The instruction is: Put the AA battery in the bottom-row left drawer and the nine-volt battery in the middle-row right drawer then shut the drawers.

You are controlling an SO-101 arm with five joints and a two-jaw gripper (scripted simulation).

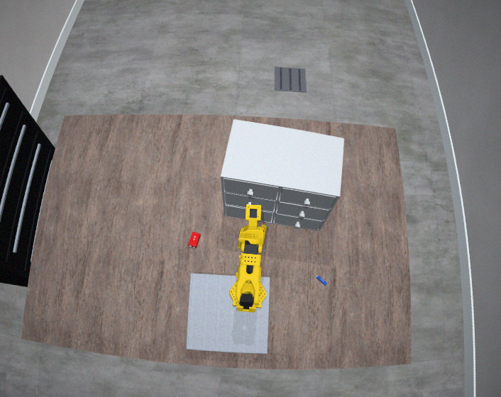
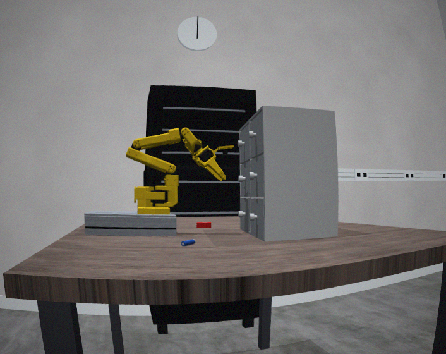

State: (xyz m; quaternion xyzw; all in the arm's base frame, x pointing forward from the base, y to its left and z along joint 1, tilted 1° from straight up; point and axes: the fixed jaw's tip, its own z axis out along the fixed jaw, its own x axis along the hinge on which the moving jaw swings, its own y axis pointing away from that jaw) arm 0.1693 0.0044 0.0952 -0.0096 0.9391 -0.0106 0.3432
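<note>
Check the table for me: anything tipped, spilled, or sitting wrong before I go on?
Nothing stands out. The chest stands upright with all six drawers shut. The red nine-volt battery and blue AA battery lie loose on the table, apart from each other. The gripper hangs open near the chest's left knobs, holding nothing.

A dark wooden table [image 2: 223, 274] with a curved near edge stands on dark legs [image 2: 59, 327] over a mottled grey concrete floor [image 1: 165, 55]. On the table's near middle part lies a flat pale grey slab [image 1: 208, 316], seen from the side as two stacked grey layers [image 2: 129, 224]. Beyond the table's left edge stands a tall black cabinet [image 1: 11, 179] crossed by thin silver bars [image 2: 204, 109]. A round white wall clock [image 2: 197, 33] hangs high on the plain far wall. A white strip with small black marks [image 2: 398, 175] runs along the wall at right. A dark grated vent [image 1: 290, 79] sits in the floor beyond the table.
</note>
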